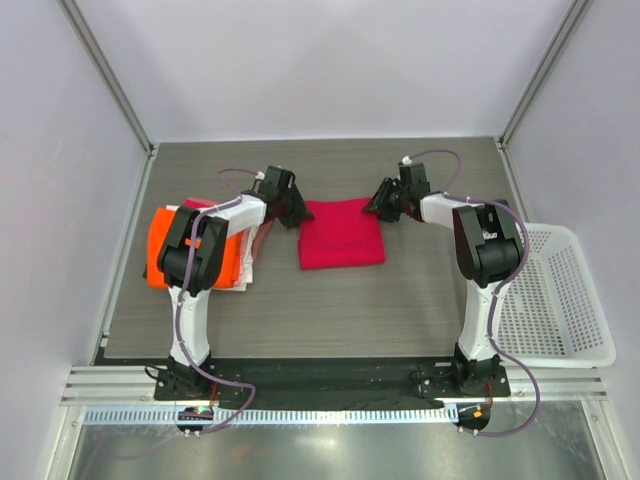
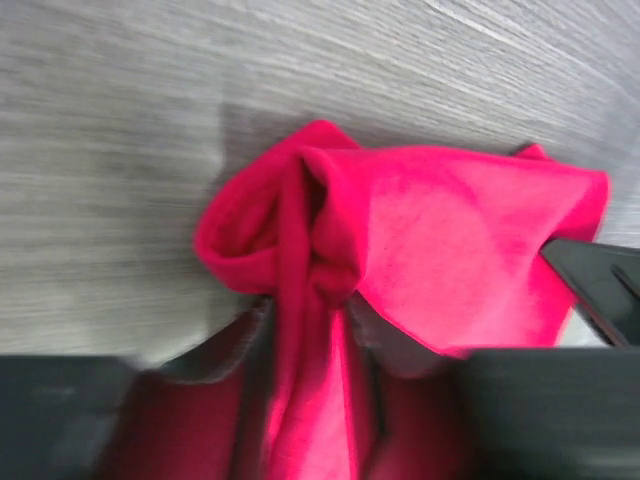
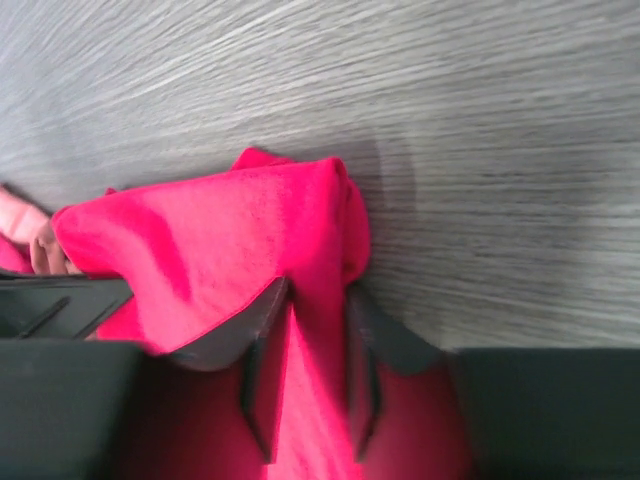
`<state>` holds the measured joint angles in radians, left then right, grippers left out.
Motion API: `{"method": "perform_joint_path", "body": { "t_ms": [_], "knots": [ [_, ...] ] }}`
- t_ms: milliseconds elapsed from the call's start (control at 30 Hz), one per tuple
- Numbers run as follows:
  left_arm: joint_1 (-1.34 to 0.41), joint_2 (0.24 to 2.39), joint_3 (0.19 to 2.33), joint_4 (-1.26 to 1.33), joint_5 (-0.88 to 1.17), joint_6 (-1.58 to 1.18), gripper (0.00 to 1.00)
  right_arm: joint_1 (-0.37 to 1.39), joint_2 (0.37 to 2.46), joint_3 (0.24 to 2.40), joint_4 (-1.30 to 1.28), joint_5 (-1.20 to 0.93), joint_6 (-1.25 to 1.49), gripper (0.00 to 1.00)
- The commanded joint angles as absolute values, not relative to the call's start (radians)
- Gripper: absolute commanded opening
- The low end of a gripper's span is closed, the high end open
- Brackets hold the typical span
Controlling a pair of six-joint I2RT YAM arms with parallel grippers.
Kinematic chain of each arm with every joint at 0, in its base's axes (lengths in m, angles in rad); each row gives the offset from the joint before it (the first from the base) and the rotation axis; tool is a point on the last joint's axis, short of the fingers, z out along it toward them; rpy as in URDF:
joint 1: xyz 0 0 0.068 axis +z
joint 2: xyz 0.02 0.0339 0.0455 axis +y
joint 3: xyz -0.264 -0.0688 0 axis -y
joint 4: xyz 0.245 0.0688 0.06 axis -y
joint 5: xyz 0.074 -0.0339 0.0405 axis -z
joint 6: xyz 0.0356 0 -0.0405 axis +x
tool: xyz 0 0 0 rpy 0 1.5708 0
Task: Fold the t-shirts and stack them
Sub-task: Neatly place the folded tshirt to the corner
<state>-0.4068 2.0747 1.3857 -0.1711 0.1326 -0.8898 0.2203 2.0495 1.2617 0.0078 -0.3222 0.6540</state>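
Crimson t-shirt (image 1: 342, 235) — half-folded square on the counter (image 1: 330, 310), well left of the basket (image 1: 560, 290); orange t-shirt (image 1: 155, 248) farther left again. Left gripper (image 1: 291, 212) and right gripper (image 1: 384, 203): fingers each pinching a far corner. Judgement: raise both corners level, keep edge taut — lay onto near hem.

**The table (image 1: 330, 310) and what lies on it**

From my station I see a grey, wood-grained top. A crimson shirt (image 1: 342, 235), folded to a rough square, lies near the middle, toward the far side. Well to its left, an orange shirt (image 1: 158, 250) lies stacked with a pale shirt (image 1: 244, 272), whose edges show at its right. A white lattice basket (image 1: 560, 300) sits at the right edge, mostly beyond the top.
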Motion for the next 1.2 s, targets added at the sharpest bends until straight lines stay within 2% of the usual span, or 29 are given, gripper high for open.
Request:
{"method": "perform_joint_path", "body": {
  "t_ms": [0, 33, 67, 133, 300, 500, 633, 733, 933, 1067, 1167],
  "knots": [
    [-0.411, 2.111, 1.410, -0.129, 0.137, -0.899, 0.29, 0.229, 2.092, 1.284, -0.034, -0.301, 0.650, 0.31],
    [-0.413, 2.111, 1.420, -0.115, 0.132, -0.897, 0.11, 0.230, 2.091, 1.288, -0.032, -0.302, 0.650, 0.18],
    [-0.413, 2.100, 1.424, -0.110, 0.132, -0.885, 0.02, 0.238, 2.076, 1.287, -0.022, -0.305, 0.647, 0.11],
    [-0.414, 2.073, 1.425, -0.112, 0.117, -0.867, 0.00, 0.248, 2.039, 1.270, -0.008, -0.304, 0.646, 0.01],
    [-0.431, 1.855, 1.329, -0.139, 0.078, -0.807, 0.00, 0.296, 1.828, 1.157, 0.041, -0.287, 0.643, 0.01],
    [-0.446, 1.554, 1.195, -0.299, 0.068, -0.766, 0.00, 0.402, 1.573, 1.062, -0.032, -0.223, 0.644, 0.01],
    [-0.446, 1.266, 1.170, -0.528, -0.052, -0.715, 0.00, 0.565, 1.393, 1.069, -0.092, -0.134, 0.661, 0.01],
    [-0.430, 1.130, 1.221, -0.689, -0.107, -0.686, 0.00, 0.674, 1.332, 1.130, -0.136, -0.060, 0.680, 0.01],
    [-0.292, 1.022, 1.341, -0.960, -0.169, -0.594, 0.00, 0.813, 1.368, 1.294, -0.196, -0.005, 0.693, 0.01],
    [-0.086, 1.006, 1.387, -1.057, -0.163, -0.508, 0.00, 0.909, 1.481, 1.380, -0.195, 0.034, 0.706, 0.01],
    [0.033, 1.011, 1.385, -1.117, -0.231, -0.474, 0.00, 0.965, 1.546, 1.448, -0.186, 0.054, 0.712, 0.01]
  ]
}}
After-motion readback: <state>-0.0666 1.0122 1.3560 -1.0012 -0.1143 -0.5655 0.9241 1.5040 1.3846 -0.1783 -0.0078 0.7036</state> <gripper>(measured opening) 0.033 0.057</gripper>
